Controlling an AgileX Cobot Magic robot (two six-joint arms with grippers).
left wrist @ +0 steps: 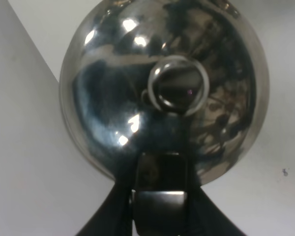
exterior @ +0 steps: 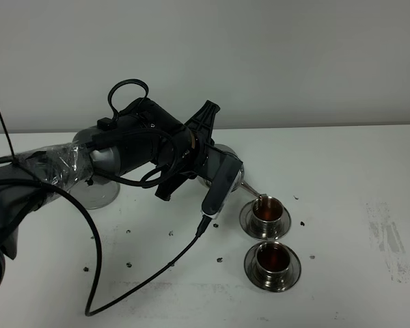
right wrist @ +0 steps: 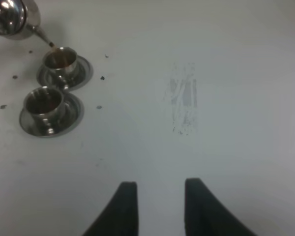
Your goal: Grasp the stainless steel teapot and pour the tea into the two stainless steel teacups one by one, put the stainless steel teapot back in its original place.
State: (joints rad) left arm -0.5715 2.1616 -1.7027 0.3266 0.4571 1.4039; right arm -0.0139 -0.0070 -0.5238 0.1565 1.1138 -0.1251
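Observation:
My left gripper (exterior: 206, 158) is shut on the loop handle of the stainless steel teapot (exterior: 227, 152) and holds it tilted above the table. The thin spout (exterior: 250, 188) reaches the rim of the far teacup (exterior: 268, 210), which holds brown tea on its saucer. The near teacup (exterior: 272, 260) also holds brown tea. In the left wrist view the pot's domed lid (left wrist: 162, 83) fills the frame, with my left gripper (left wrist: 160, 196) on the handle. The steel disc (exterior: 101, 193) lies at the left, partly behind my arm. My right gripper (right wrist: 160, 189) is open and empty, off to the side of both cups (right wrist: 60, 60) (right wrist: 43, 103).
Small dark specks (exterior: 172, 233) are scattered over the white table (exterior: 342, 171). A black cable (exterior: 96, 273) loops across the front left. A grey scuff mark (exterior: 386, 232) lies at the right. A pale wall stands behind the table.

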